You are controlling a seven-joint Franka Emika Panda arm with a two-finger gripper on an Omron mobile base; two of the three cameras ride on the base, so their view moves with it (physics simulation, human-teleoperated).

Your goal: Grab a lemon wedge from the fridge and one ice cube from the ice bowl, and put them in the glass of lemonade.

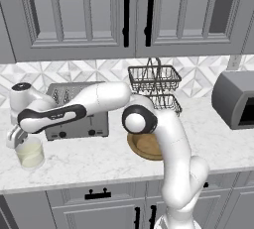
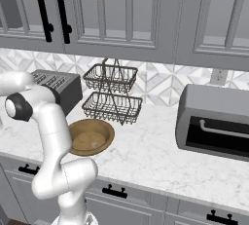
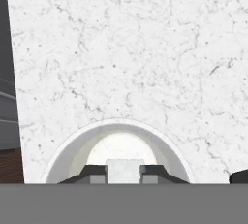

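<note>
Directly above the upright glass of lemonade (image 3: 116, 145), the hand (image 3: 124, 174) grips an ice cube (image 3: 124, 169).

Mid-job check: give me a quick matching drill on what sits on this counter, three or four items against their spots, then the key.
Items:
1. glass of lemonade
2. toaster
3. wooden bowl
4. wire basket rack

Places:
A. against the tiled wall, two tiers
B. under the end effector, at the counter's left end
C. in front of the wire rack, beside the arm
D. behind the arm's forearm, left of the rack

Pairs: 1-B, 2-D, 3-C, 4-A
</note>
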